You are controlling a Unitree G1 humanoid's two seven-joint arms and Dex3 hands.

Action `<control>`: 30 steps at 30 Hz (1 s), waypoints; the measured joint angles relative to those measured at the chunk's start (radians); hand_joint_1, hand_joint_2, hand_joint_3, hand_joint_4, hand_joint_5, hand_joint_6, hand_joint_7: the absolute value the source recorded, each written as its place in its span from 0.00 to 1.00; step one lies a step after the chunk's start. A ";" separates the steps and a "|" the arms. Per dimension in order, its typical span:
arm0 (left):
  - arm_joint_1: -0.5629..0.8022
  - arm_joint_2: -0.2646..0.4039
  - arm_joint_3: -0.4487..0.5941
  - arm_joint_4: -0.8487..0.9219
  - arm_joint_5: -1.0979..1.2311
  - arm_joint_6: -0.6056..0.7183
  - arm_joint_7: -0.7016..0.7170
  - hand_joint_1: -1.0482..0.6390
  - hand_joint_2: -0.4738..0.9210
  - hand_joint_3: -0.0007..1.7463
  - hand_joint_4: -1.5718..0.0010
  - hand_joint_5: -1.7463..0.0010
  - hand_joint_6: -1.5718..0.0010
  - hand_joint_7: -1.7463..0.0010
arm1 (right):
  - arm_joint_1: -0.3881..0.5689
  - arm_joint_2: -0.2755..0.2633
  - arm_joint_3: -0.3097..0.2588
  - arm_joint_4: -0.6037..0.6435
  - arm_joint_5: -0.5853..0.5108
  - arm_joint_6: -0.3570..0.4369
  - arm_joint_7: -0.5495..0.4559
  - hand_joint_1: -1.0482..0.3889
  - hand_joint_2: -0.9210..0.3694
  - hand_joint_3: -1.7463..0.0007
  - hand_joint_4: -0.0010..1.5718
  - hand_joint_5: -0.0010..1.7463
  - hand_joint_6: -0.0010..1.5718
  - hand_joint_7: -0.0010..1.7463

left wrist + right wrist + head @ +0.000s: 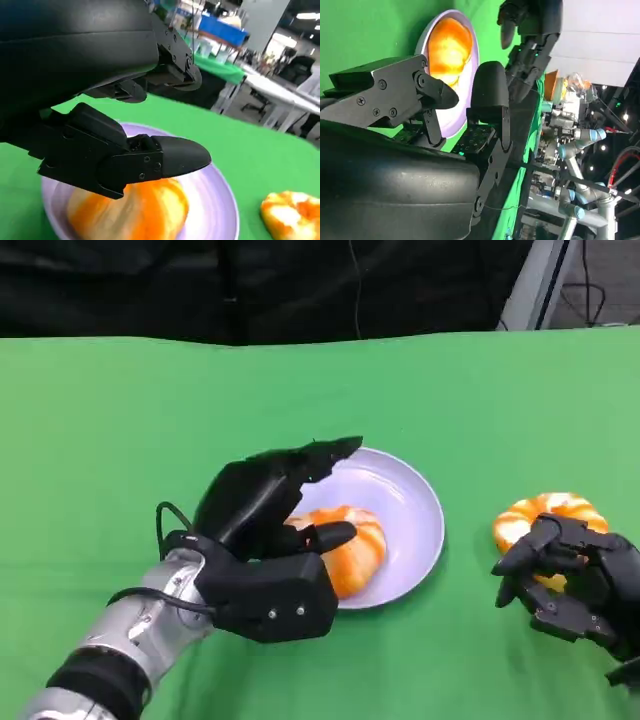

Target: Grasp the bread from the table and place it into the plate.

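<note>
I see the left hand [275, 540] over the near-left rim of the plate [410, 510], fingers spread wide, the long ones reaching across the rim and the thumb [330, 536] lying at the top of the bread [355, 550]; I cannot tell whether it touches the crust, and nothing is clasped. That bread sits in the plate, toward its near-left side: a rounded bun, orange glaze banded with pale stripes, glossy. From the left wrist view the thumb's [175, 157] smooth matte-black tip hangs just over the bun [135, 210], a gap showing between them there. The plate is round, shallow, pale lavender, smooth with a raised rim. To the right of the plate, well apart from it, a second bread [548, 512] of the same striped orange look lies on the green cloth [120, 420]. The right hand [570, 575] is at that bread's near side, fingers curled in and partly over its near edge; I cannot tell if it grips. The cloth is flat, matte and evenly green.
</note>
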 measured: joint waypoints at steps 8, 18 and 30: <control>0.029 0.016 0.002 -0.031 0.006 -0.003 0.032 0.14 1.00 0.38 0.71 0.99 0.77 1.00 | 0.000 0.000 0.000 0.005 -0.003 -0.002 -0.008 0.78 0.09 0.59 0.52 0.83 0.56 0.60; 0.091 0.040 0.017 -0.121 0.022 0.015 0.073 0.15 1.00 0.38 0.70 0.99 0.76 1.00 | 0.000 0.000 0.002 0.006 -0.008 -0.010 -0.012 0.78 0.10 0.58 0.52 0.83 0.55 0.60; 0.193 0.071 0.074 -0.168 0.020 -0.010 0.169 0.18 1.00 0.36 0.67 0.99 0.75 0.99 | -0.001 0.000 0.002 0.006 -0.009 -0.008 -0.007 0.78 0.08 0.61 0.52 0.83 0.56 0.60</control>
